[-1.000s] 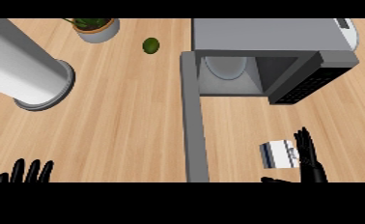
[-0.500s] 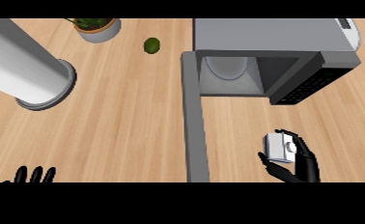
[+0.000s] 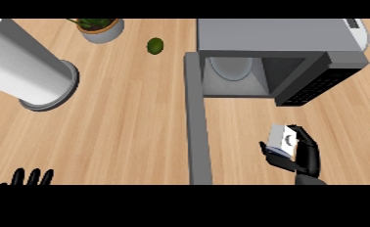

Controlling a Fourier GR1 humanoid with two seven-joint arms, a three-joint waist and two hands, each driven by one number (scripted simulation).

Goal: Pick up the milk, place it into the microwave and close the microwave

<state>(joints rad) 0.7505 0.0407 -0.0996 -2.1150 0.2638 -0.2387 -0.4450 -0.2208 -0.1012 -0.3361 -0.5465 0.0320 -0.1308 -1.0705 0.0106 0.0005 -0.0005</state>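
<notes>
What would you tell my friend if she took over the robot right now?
Right hand: curled round the milk, in front of the microwave.
Left hand: open, resting at the lower left edge, holding nothing.
Microwave: door swung wide open toward the robot, a plate inside.
Done: the milk is grasped.
Left: carry the milk into the microwave's opening, set it down, let go, then swing the door shut.
Also on the counter, out of the way: a potted plant, a small green fruit and a big white cylinder.
</notes>
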